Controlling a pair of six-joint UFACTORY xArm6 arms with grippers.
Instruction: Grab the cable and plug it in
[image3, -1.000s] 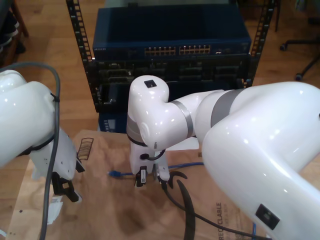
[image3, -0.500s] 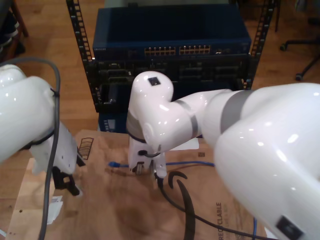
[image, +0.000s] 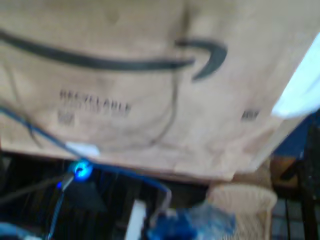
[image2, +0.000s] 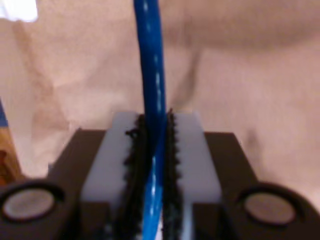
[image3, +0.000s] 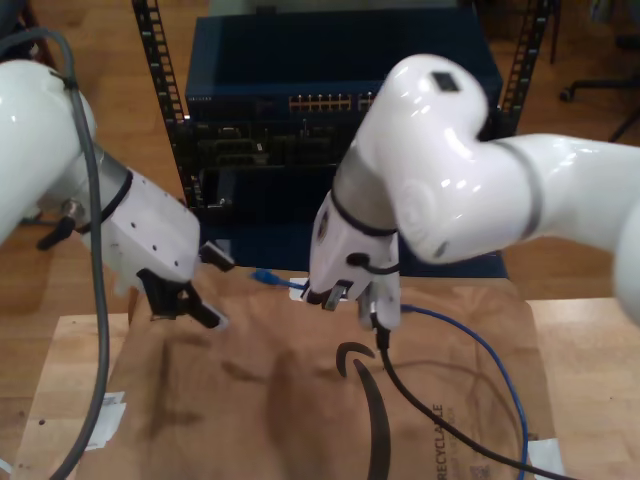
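Item: cable (image2: 150, 65), thin, blue, light, limp. Location: pinched between closed jaws of my second gripper (image2: 152, 165), plug end (image3: 265, 277) overhanging cardboard (image3: 280, 400) toward rack (image3: 340, 100). Best hold: just behind plug. My first gripper: jaw state cannot tell.

my second tool (image2: 152, 165) clamped shut, raised; other arm's tool (image3: 185, 300) angled downward

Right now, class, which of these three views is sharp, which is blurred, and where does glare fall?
The first wrist view is smeared, and its print on the cardboard barely reads; the second wrist view is soft all over, with the cable between the pads of my second gripper; the exterior view is sharpest, with glare spots on the white arm.
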